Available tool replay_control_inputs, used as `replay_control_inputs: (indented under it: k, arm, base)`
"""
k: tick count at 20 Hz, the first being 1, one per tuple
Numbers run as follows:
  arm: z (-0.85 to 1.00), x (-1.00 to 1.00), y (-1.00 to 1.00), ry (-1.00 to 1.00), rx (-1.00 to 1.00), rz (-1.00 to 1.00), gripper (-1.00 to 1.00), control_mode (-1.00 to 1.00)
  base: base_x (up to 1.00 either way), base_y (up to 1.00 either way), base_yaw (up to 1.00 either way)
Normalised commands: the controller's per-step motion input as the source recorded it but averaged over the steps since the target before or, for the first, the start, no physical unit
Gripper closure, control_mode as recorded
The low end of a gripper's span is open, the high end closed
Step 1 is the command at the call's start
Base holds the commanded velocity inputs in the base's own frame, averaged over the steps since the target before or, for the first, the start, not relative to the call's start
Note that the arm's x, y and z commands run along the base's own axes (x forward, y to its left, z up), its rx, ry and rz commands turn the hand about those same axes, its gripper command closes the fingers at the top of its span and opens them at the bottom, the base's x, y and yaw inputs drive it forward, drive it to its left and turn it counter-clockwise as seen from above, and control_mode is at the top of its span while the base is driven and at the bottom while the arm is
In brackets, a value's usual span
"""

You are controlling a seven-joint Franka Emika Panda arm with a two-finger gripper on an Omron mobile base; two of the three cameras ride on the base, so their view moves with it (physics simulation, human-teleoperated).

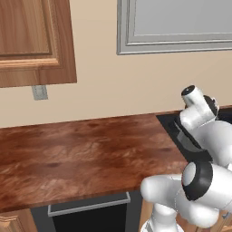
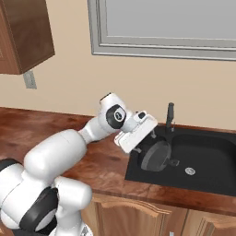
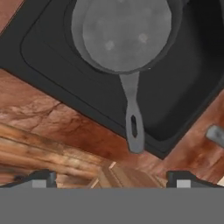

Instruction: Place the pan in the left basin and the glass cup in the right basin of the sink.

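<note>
Now pan (image 3: 124, 37) in left basin (image 3: 52, 65), claw (image 3: 109, 180) open

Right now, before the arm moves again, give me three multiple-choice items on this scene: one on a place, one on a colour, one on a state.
1. Where is the pan?
A. On the counter left of the sink
B. Inside the sink
C. Hanging on the wall

2. What colour is the sink?
A. Silver
B. White
C. Black

3. How do the jaws stand?
A. Open, holding nothing
B. Shut on the pan's handle
C. Shut on a cup

Key:
1 B: the pan's round body lies within the sink's walls.
2 C: the bowl and rim are matte black.
3 A: in the hand view the tips stand far apart, with nothing between them.
</note>
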Motion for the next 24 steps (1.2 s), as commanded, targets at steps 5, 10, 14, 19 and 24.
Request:
replay_control_inputs:
  k: [5,10,14,19,24]
  arm:
    - [0.23,-0.22,0.16,-0.21,0.21,-0.14,-1.00,-1.00]
    - [0.15,-0.26,0.17,-0.22,0.20,-0.19,-1.00,-1.00]
    - [0.09,-0.29,0.16,-0.12,0.22,-0.26,-1.00,-1.00]
    - [0.08,-0.22,0.19,-0.08,0.23,-0.27,-1.00,-1.00]
    - [0.06,-0.23,0.21,-0.13,0.18,-0.24,-1.00,-1.00]
  base:
    - [0.00,0.00,0.00]
    - [0.00,0.00,0.00]
    - [0.00,0.00,0.00]
    - [0.00,0.00,0.00]
    - [0.00,0.00,0.00]
